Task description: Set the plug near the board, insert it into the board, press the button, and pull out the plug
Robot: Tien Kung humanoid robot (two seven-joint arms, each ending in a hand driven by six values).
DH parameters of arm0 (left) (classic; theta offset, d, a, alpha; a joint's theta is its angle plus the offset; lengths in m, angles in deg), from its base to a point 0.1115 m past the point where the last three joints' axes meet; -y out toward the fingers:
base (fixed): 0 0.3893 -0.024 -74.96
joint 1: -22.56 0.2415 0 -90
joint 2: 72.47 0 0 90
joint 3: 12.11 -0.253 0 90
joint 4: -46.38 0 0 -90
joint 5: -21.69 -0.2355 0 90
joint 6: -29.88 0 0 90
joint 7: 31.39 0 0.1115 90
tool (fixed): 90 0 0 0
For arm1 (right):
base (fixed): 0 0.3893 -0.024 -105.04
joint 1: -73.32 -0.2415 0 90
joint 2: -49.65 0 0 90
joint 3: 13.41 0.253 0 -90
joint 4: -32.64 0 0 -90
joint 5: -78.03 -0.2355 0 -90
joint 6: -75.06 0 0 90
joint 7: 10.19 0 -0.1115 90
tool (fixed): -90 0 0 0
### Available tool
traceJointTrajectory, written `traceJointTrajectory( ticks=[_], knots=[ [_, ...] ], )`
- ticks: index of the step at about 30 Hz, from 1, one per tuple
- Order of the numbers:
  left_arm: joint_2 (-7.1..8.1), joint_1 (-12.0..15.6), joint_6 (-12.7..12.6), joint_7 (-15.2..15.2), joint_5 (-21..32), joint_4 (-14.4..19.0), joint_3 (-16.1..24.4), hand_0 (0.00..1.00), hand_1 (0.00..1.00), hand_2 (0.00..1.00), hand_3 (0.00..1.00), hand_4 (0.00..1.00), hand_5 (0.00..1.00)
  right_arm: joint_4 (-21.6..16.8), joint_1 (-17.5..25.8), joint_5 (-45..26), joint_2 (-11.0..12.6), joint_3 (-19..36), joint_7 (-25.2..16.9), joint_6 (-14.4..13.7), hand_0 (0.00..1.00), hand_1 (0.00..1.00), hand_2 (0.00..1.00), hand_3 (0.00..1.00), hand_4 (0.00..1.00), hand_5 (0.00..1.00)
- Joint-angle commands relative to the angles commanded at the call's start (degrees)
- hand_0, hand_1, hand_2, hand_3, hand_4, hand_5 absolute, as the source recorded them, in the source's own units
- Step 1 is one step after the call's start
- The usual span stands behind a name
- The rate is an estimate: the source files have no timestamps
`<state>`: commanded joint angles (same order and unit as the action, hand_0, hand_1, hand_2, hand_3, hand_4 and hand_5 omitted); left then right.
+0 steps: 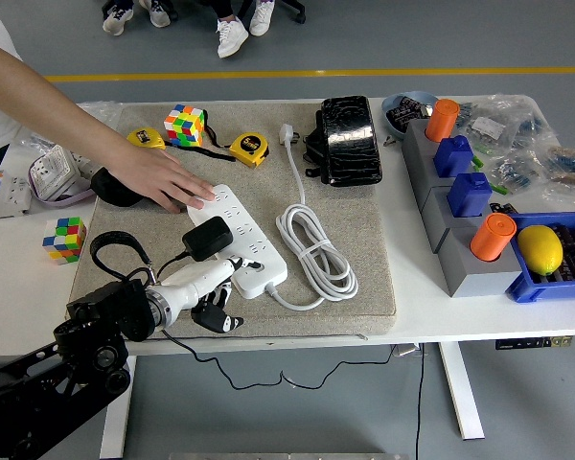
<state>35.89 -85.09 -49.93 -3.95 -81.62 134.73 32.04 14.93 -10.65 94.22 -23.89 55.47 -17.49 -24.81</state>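
- White power strip point(240, 236) lies on the grey mat point(364, 240) toward the desk's point(412, 321) near-left side, its cord point(311, 251) coiled just beside it.
- We see the black plug point(207, 239) seated upright on the strip's near half, its thin cable running off over the desk's near edge.
- We read the placing and inserting steps as done; whether the button has been pressed we cannot tell from this view.
- Our left robot hand point(216, 287) sits at the strip's near end, white fingers point(232, 268) extended onto the strip just below the plug, darker fingers curled under at the mat's near edge; it holds nothing.
- Our right arm is out of view.
- A person's hand point(163, 179) reaches in from the desk's far-left corner and rests flat on the strip's far end, seemingly steadying it.
- Pulling the plug out remains, in our judgement.
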Motion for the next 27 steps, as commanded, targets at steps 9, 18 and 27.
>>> traceJointTrajectory(
  ticks=[9,18,27],
  knots=[
    [0.71,0.7,-2.9,-5.0,4.2,2.0,1.9,0.074,0.115,0.172,0.876,0.706,0.002,0.0,-0.1,0.1,-0.1,0.1,0.0,0.0,0.549,0.607,0.546,0.509,0.85,0.375],
    [1.24,1.2,-13.9,-18.9,20.0,0.4,2.6,0.157,0.145,0.278,0.723,0.775,0.163,0.0,-0.2,0.1,-0.1,0.1,0.0,0.0,0.549,0.607,0.546,0.509,0.85,0.375],
    [-0.27,1.9,-25.0,-35.4,41.0,-6.6,1.0,0.323,0.402,0.512,0.576,0.82,0.276,0.3,-0.2,-0.4,-0.3,-0.4,0.0,0.0,0.549,0.607,0.546,0.509,0.85,0.376]
  ],
)
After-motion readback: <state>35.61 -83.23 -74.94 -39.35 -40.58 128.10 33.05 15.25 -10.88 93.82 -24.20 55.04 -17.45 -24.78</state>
